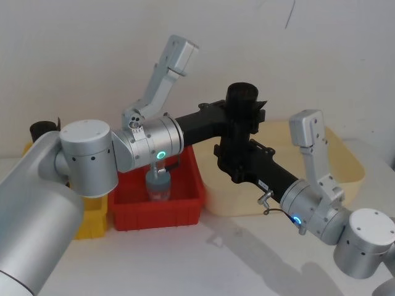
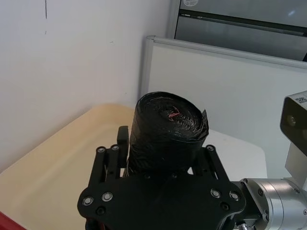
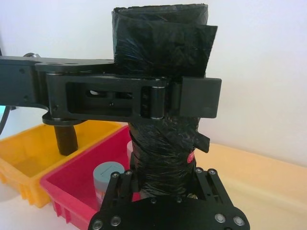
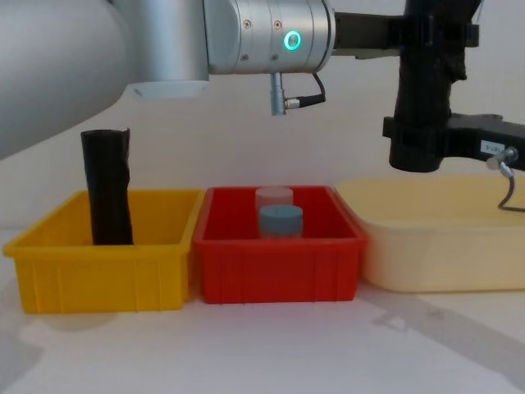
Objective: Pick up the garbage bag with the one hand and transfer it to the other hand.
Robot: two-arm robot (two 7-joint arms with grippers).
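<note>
The garbage bag is hanging in the air at the upper centre of the head view, upright, well above the cream tray and clear of the bins. In the chest view it is showing in the upper right corner.

The left gripper, on the arm glowing green, is reaching in from the left and clamping the roll across its upper half; its fingers are pressing on both flanks, with the roll's top end poking out above them. The right gripper, on the arm glowing blue, is coming up from the lower right and taking the lower half. Its fingers are lying against either side of the roll, and it appears to be closed on it too — so both are gripping at once, one above the other.

The roll is probably light, being thin film wound tight, and it is behaving like a fairly stiff cylinder. The skin is slick and a little yielding, though, and loose flaps are sticking out along its side. The best hold is likely across the full body, squarely on the wound layers — not on a flap, which could peel or slide. A pinch near the very end might let the inner turns telescope out.

A second black roll is standing in the yellow bin at the lower left, beside the red bin.
</note>
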